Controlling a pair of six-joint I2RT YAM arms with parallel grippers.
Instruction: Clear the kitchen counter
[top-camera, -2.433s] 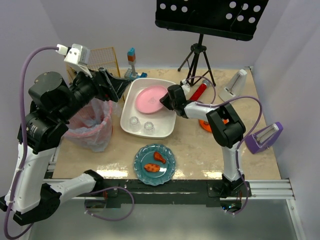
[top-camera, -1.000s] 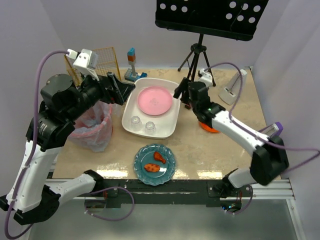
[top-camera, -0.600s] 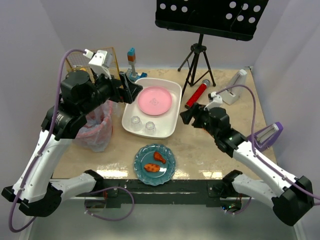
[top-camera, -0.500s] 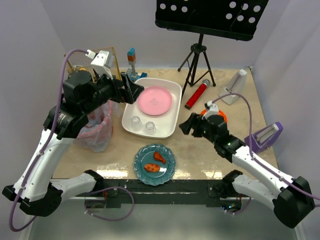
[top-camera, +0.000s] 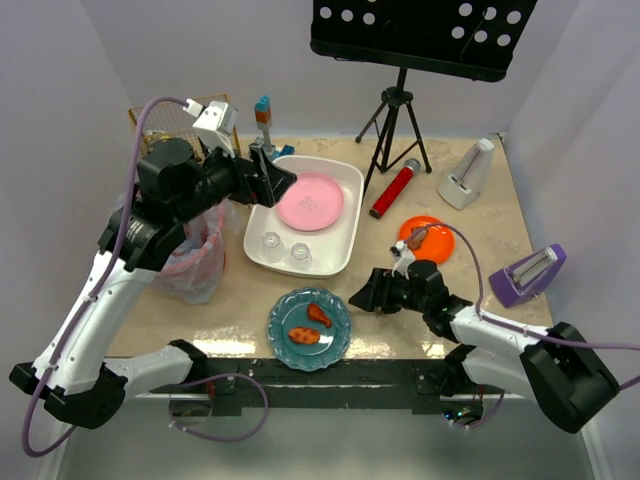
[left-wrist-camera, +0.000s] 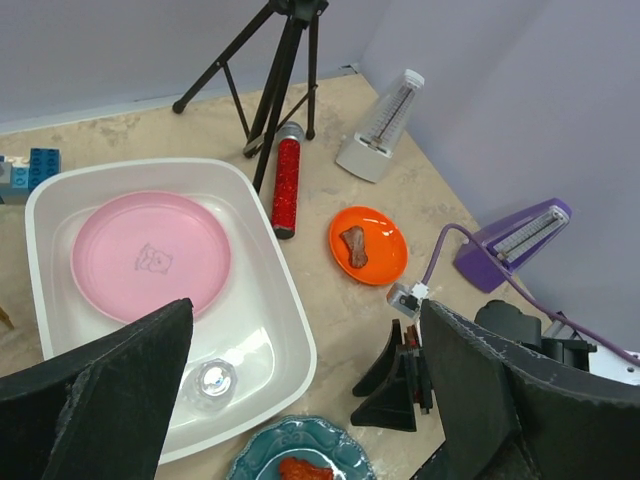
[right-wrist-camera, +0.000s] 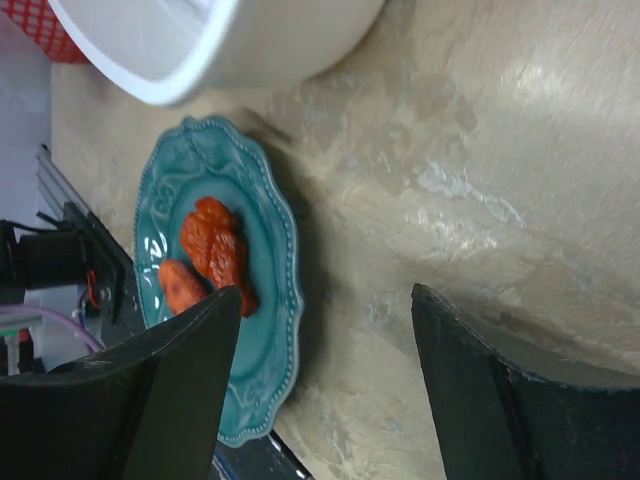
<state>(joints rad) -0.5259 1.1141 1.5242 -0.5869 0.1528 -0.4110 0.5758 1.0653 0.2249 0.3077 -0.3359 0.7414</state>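
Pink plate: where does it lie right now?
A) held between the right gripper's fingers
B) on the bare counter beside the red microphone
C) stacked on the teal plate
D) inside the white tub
D: the pink plate lies flat on the floor of the white tub, toward its far end, and neither gripper touches it.
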